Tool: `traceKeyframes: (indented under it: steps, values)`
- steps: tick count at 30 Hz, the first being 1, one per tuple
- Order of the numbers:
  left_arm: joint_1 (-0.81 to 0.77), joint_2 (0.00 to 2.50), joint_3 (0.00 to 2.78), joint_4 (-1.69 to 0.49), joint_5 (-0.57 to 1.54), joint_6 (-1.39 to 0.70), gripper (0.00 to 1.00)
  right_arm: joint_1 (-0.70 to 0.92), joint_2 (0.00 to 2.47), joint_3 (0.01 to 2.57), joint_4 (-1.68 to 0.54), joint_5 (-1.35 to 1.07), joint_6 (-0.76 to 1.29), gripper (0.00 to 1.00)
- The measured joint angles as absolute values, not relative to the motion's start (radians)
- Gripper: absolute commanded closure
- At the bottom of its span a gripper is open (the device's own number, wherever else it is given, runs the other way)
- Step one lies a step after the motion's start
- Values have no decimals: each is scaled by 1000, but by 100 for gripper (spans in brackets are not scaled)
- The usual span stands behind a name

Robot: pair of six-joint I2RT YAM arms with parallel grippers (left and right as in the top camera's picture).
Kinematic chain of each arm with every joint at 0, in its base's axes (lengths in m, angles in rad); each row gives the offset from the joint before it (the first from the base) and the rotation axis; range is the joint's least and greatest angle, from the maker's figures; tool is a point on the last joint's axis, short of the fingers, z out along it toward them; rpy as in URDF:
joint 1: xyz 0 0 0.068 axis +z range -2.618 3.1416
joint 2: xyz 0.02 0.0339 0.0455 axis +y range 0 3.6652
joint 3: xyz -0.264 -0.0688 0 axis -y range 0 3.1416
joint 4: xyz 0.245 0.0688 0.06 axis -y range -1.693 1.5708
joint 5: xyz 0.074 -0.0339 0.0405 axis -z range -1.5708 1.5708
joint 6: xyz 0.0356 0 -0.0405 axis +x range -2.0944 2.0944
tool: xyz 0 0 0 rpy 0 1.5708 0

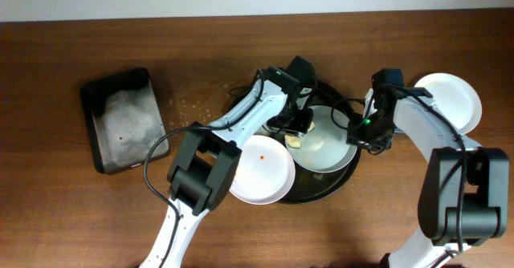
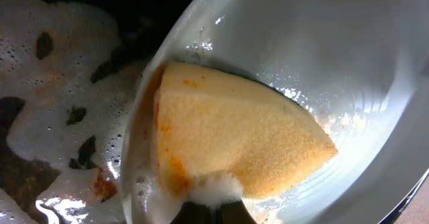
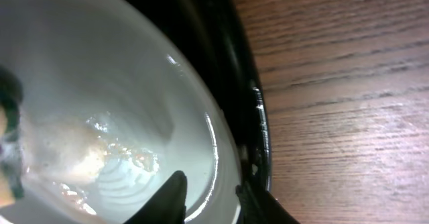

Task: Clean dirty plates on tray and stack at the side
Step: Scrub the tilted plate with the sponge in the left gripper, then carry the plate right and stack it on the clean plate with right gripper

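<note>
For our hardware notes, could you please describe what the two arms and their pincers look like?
The left arm and right arm have white links, chunky black joint housings, thin black cables and a green light near each wrist. The left pincer and right pincer are black.
</note>
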State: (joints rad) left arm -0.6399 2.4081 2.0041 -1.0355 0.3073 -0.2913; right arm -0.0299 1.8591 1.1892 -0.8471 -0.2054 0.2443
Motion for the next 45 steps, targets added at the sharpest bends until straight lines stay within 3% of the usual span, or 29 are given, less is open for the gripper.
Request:
traceKeyframes:
  steps: [6,11,16,18,21,28,33,43,45]
  values:
    - [-633,2407,2004,-1053,300,-287,100,-25,1901,1186,-841,-244,239,68]
    - [-633,2407,2004,-1053,299,-287,100,-26,1902,1180,-813,-233,240,93]
    - [-632,2407,2005,-1053,299,-280,73,-36,1901,1180,-811,-237,232,96]
    - [-632,2407,2011,-1055,308,-276,56,-36,1889,1182,-820,-237,233,96]
    - [-632,2407,2040,-1070,315,-272,45,-30,1819,1182,-834,-241,227,96]
    - [-590,2285,2061,-1076,268,-261,41,-12,1716,1188,-871,-81,226,96]
    - [-524,2161,2070,-1101,250,-241,41,143,1715,1211,-906,128,236,96]
    - [-424,2158,2072,-1217,141,-127,41,352,1703,1371,-1090,563,352,96]
    - [-425,2158,2072,-1202,187,-123,29,373,1702,1374,-1101,576,360,96]
